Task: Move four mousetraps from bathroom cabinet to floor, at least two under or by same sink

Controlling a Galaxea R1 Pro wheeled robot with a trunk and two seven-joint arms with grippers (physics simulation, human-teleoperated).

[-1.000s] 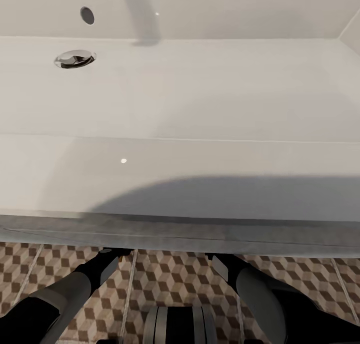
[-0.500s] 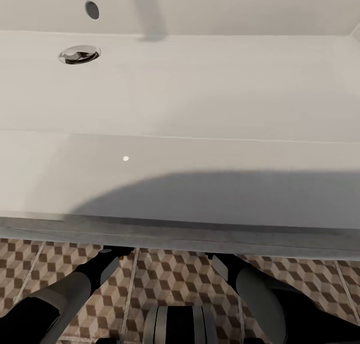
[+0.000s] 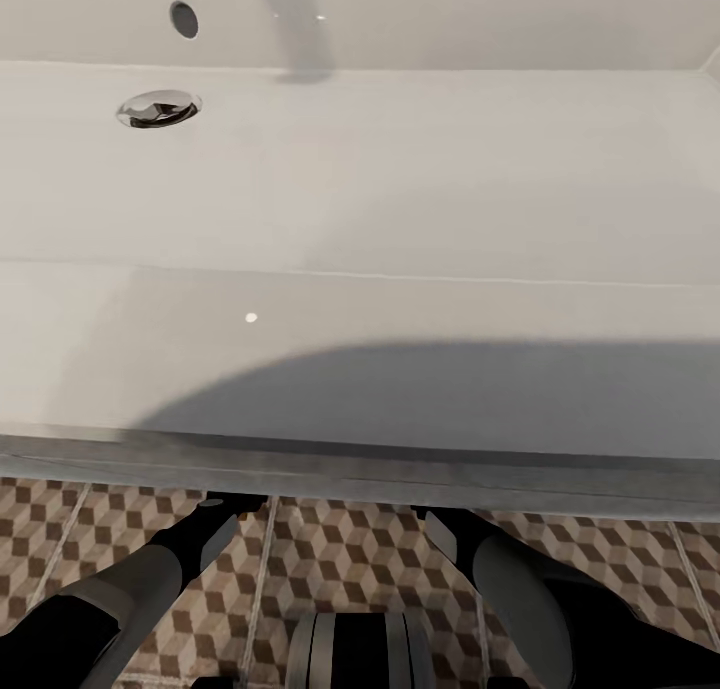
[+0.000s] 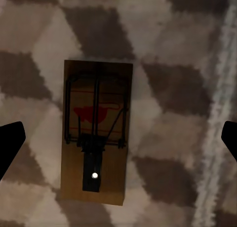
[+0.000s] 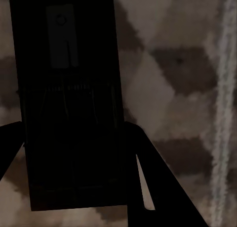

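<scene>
One mousetrap (image 4: 97, 138) lies flat on the bathroom floor (image 4: 173, 88), with the left gripper (image 4: 118, 138) above it, jaws wide and apart from it. The right gripper (image 5: 74, 138) has its jaws clamped on a second mousetrap (image 5: 69, 103) over the tiles. The head view looks down on the bathroom sink (image 3: 400, 189). I judge two traps are being set here; the others are unaccounted for.

The sink (image 3: 360, 219) hides both arms' ends; in the right wrist view a mousetrap (image 5: 69, 103) is perhaps gripped, too dark to tell.
</scene>
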